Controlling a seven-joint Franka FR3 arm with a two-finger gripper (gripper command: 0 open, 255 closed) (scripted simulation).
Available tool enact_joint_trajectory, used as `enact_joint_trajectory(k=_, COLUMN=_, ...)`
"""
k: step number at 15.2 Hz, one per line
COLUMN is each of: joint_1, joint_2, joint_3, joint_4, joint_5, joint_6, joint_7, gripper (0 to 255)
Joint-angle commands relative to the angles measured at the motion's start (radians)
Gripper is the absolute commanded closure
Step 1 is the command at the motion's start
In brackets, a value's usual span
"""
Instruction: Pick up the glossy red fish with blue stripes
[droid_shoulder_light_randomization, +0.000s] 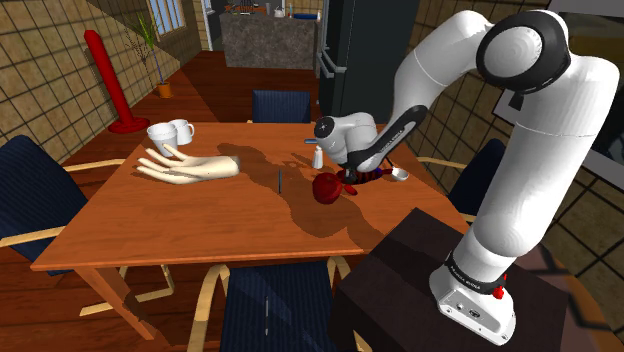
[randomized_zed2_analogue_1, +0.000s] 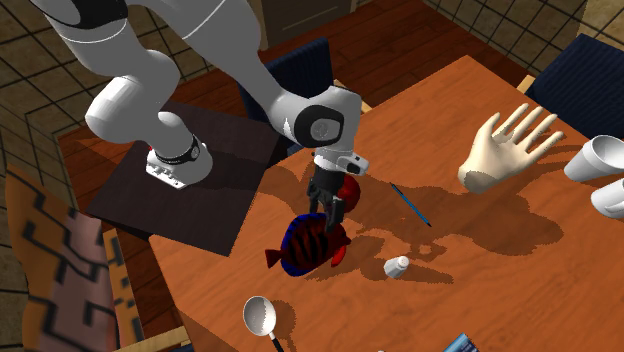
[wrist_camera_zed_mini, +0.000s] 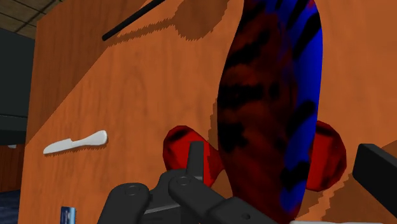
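Red fish (droid_shoulder_light_randomization: 326, 188) with blue stripes sits on the wooden table (droid_shoulder_light_randomization: 200, 235), on the side nearest the arm's stand (droid_shoulder_light_randomization: 400, 280). In the shoulder view it's just toward the picture's right of the black gripper (droid_shoulder_light_randomization: 348, 182), which is down low right at it. A white spoon (droid_shoulder_light_randomization: 399, 174) lies a bit to the right. A small white bottle (droid_shoulder_light_randomization: 318, 157) is just behind the fish and a thin dark pen (droid_shoulder_light_randomization: 278, 181) is to its left. Further left there's a pale model hand (droid_shoulder_light_randomization: 190, 166) lying flat, with two white cups (droid_shoulder_light_randomization: 170, 133) behind it.

Second exterior view: the fish (randomized_zed2_analogue_1: 305, 245) is upright on its edge on the table (randomized_zed2_analogue_1: 480, 270), and the gripper (randomized_zed2_analogue_1: 326, 210) comes straight down onto its top. The bottle (randomized_zed2_analogue_1: 397, 266) is near it on the right, the spoon (randomized_zed2_analogue_1: 259, 315) is below it by the table edge, and the pen (randomized_zed2_analogue_1: 411, 204) lies between the fish and the model hand (randomized_zed2_analogue_1: 508, 147).

Wrist view: the fish (wrist_camera_zed_mini: 273, 95) is huge here, glossy red and dark with a bright blue band. The gripper (wrist_camera_zed_mini: 280, 153) is spread wide around it, one of the fingers (wrist_camera_zed_mini: 193, 156) on each flank. As far as I can see there's a gap on both sides, so it's straddling the fish, not squeezing it. A white knife is further off on the table (wrist_camera_zed_mini: 127, 95).
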Motion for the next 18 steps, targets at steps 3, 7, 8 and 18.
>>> enact_joint_trajectory(k=3, joint_1=0.0, joint_2=0.009, joint_3=-0.002, joint_4=-0.001, joint_5=-0.008, joint_6=0.006, joint_7=0.01, gripper=255)
enact_joint_trajectory(k=7, joint_1=-0.001, joint_2=0.008, joint_3=-0.002, joint_4=-0.002, joint_5=-0.009, joint_6=0.007, joint_7=0.01, gripper=255)
enact_joint_trajectory(k=8, joint_1=-0.001, joint_2=0.008, joint_3=-0.002, joint_4=-0.001, joint_5=-0.009, joint_6=0.006, joint_7=0.01, gripper=255)
enact_joint_trajectory(k=18, joint_1=0.0, joint_2=-0.076, joint_3=0.008, joint_4=-0.006, joint_5=0.053, joint_6=-0.04, joint_7=-0.072, gripper=255)
